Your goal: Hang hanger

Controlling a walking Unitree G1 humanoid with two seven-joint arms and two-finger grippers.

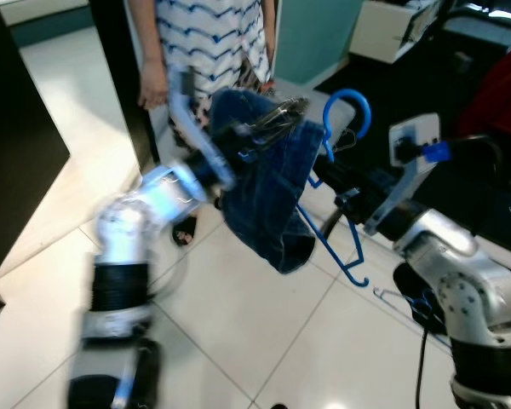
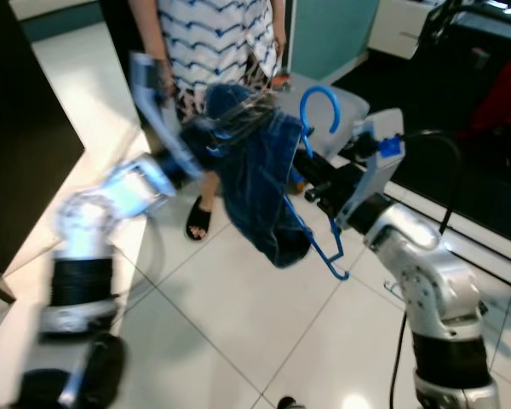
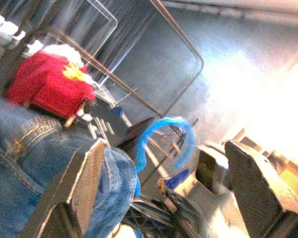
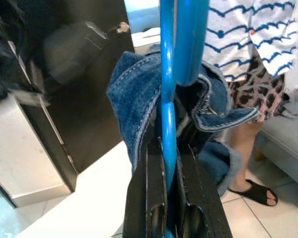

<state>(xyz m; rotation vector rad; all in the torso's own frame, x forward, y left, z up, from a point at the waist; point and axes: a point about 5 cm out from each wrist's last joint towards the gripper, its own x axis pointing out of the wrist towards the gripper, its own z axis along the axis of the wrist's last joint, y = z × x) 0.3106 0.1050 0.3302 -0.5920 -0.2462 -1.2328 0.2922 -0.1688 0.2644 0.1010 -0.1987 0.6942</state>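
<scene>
A blue plastic hanger carries folded blue jeans, held up in mid-air in front of me. My right gripper comes in from the right and is shut on the hanger's stem, just below the hook. My left arm is raised and motion-blurred; its gripper is at the top of the jeans. In the left wrist view its fingers stand wide open, with the denim beside one finger and the blue hook between them.
A person in a striped top and black sandals stands just behind the jeans. A dark cabinet is on the left. A metal rack with a red garment is on the right, and a grey seat behind.
</scene>
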